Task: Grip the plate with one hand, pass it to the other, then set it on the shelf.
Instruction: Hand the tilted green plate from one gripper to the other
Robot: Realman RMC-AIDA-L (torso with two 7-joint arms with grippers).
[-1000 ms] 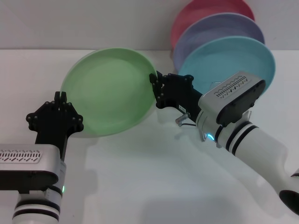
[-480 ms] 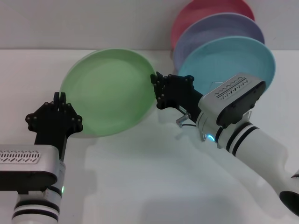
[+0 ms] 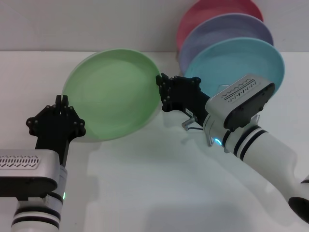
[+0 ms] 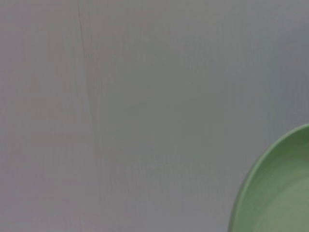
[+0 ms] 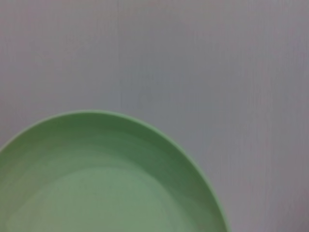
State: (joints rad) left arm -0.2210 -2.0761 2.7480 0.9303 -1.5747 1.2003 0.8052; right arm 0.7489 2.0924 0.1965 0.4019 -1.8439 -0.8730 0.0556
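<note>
The light green plate (image 3: 113, 94) hangs tilted above the white table, its hollow facing me. My left gripper (image 3: 61, 100) sits at its lower left rim, fingers close together on the edge. My right gripper (image 3: 161, 93) is at the plate's right rim and closes on it. The plate also shows in the left wrist view (image 4: 277, 188) and in the right wrist view (image 5: 104, 179). The wire shelf (image 3: 189, 123) shows only as a few silver wires behind my right wrist.
A turquoise plate (image 3: 251, 60), a lavender plate (image 3: 227, 29) and a pink plate (image 3: 212, 9) stand upright in the shelf at the back right. The white table (image 3: 145, 183) stretches in front.
The green plate has wobbled very slightly. Both grippers stay where they were.
</note>
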